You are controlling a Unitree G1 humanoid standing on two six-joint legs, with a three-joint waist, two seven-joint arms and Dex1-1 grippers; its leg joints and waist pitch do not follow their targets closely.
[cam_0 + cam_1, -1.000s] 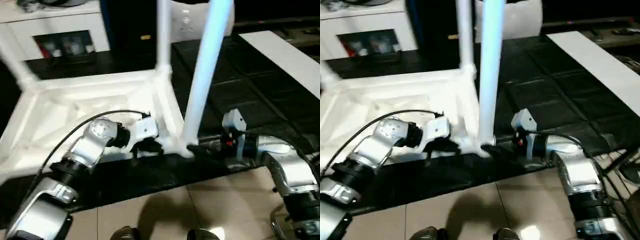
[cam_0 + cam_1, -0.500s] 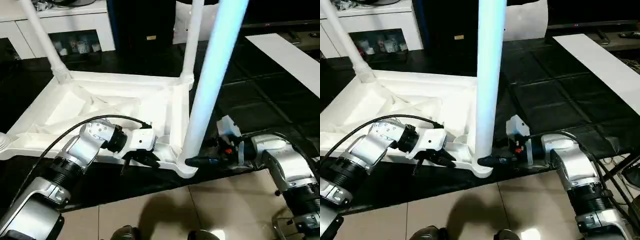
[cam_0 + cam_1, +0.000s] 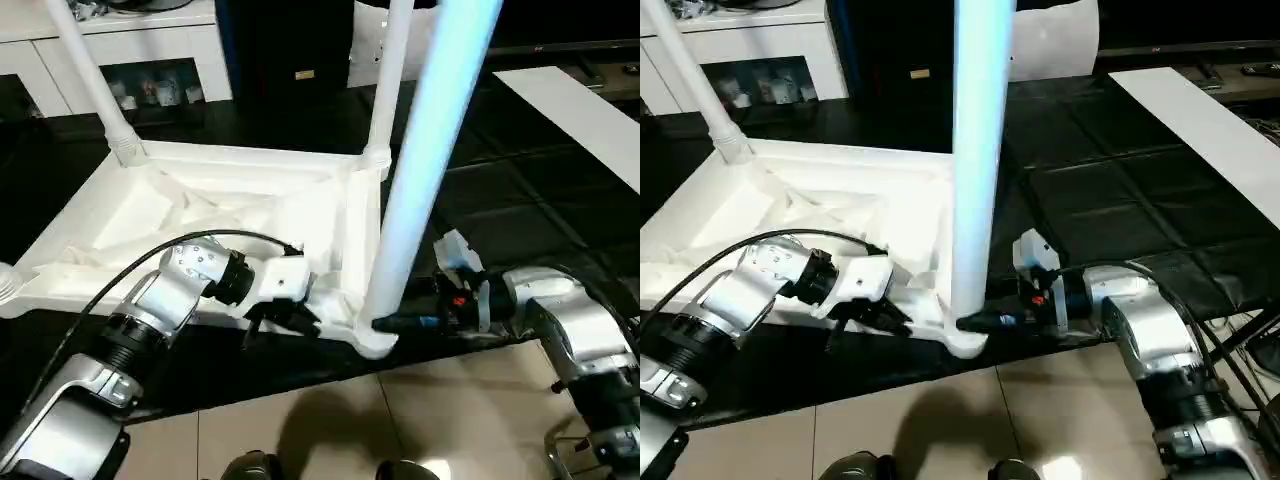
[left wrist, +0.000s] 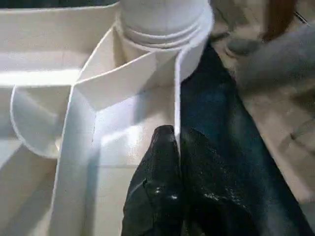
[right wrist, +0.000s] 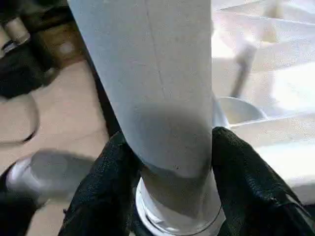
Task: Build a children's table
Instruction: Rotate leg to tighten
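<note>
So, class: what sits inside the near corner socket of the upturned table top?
A white leg stands upright in the socket, gripped at its base by the right gripper. Its inserted end is hidden inside the socket.

Head pair looks down from above over both forearms, taking in most of the upturned table top [image 3: 200, 215]. Left wrist view sits very close along the top's rim; right wrist view presses up against the near leg [image 5: 157, 98]. All share that near corner socket [image 3: 372, 335].

A black padded work surface [image 3: 500, 200] is spread beyond the pincers, a beige tiled floor [image 3: 330, 420] lies beneath them, and a white cabinet [image 3: 150, 40] is seen far behind.
</note>
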